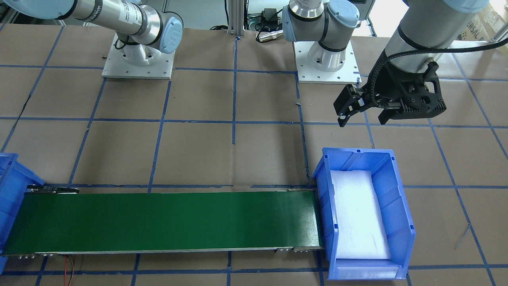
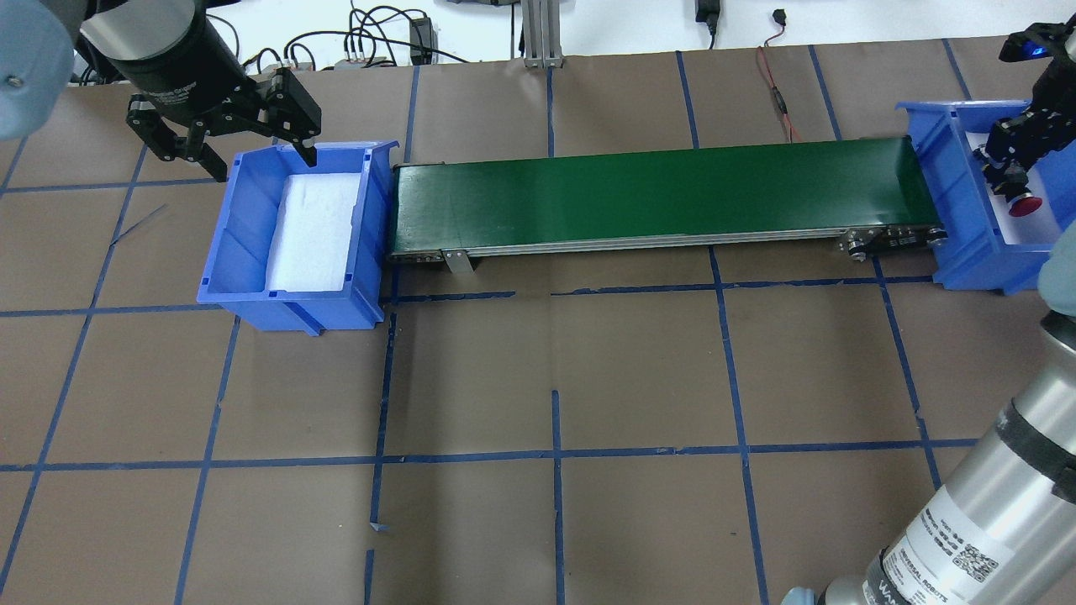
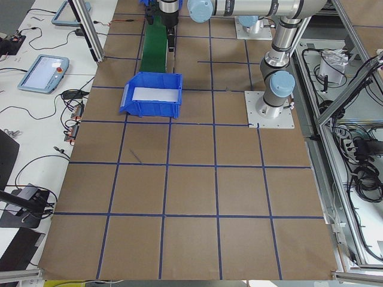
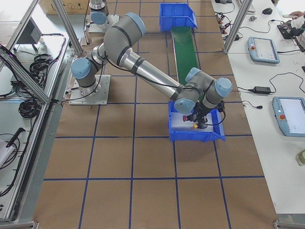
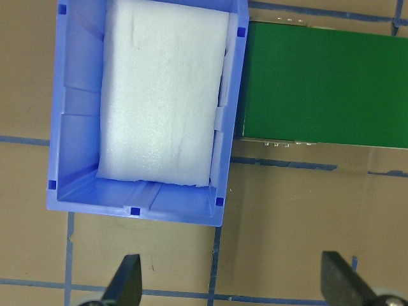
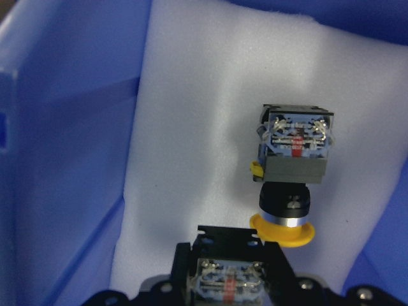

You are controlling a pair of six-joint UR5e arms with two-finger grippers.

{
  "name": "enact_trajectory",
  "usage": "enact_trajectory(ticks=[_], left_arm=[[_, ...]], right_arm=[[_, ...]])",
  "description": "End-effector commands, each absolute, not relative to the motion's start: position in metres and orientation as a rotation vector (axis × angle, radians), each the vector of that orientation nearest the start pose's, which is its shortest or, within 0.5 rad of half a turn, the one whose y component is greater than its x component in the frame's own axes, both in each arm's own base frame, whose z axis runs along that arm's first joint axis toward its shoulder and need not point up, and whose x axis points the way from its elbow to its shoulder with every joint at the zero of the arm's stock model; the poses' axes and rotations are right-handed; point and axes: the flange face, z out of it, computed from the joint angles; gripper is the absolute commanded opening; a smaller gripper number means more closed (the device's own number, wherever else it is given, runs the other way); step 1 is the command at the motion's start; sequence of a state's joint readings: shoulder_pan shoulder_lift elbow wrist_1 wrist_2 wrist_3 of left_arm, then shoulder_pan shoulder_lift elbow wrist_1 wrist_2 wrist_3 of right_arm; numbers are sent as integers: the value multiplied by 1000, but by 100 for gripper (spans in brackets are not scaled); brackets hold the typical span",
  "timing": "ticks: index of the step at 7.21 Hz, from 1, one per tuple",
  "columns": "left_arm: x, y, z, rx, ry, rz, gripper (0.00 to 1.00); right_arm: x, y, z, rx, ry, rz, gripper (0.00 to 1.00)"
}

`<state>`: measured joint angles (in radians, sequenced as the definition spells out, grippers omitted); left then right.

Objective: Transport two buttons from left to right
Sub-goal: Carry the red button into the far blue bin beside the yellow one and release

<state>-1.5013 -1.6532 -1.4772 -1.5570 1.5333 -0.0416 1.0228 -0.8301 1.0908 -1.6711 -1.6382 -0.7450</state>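
The yellow button point(image 6: 290, 191) lies on its side on the white foam in the right blue bin point(image 2: 950, 210); it also shows as a yellow speck point(image 4: 194, 126). My right gripper point(image 2: 1009, 172) is down inside that bin, shut on the red button point(image 2: 1025, 204). The red cap pokes out below the fingers, and the button's grey contact block point(image 6: 226, 280) sits between them, just beside the yellow cap. My left gripper point(image 2: 227, 143) hangs open and empty behind the left blue bin point(image 2: 244, 277), whose white foam pad point(image 5: 162, 95) is bare.
A green conveyor belt point(image 2: 656, 189) runs between the two bins with nothing on it. The brown table carries a grid of blue tape lines. The arm bases point(image 1: 138, 59) stand on white plates behind the belt. Cables lie along the far edge.
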Motion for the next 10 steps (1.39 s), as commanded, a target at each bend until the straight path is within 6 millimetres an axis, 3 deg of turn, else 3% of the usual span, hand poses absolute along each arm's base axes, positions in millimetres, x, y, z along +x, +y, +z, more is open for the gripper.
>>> enact_trajectory(ticks=[1,4,5,6,7,8,10], left_arm=[[-99,-540,492,-170,3173,-40,100],[-100,-539,493,-177,3176,-42,100],[-101,-538,494,-165,3170,-42,100],[-101,-536,495,-167,3170,-42,100],[-101,-536,495,-170,3170,-42,100],[-101,-535,495,-172,3170,-42,100],[-100,-536,495,-177,3167,-42,100]], right_arm=[[-281,-707,256,-312,3069,257,10],[-280,-711,239,-297,3054,280,16],[-276,-713,233,-304,3046,290,35],[-270,-714,259,-321,3079,258,41],[-264,-713,271,-317,3091,243,57],[-258,-714,276,-292,3099,241,88],[-255,-711,292,-297,3107,229,98]])
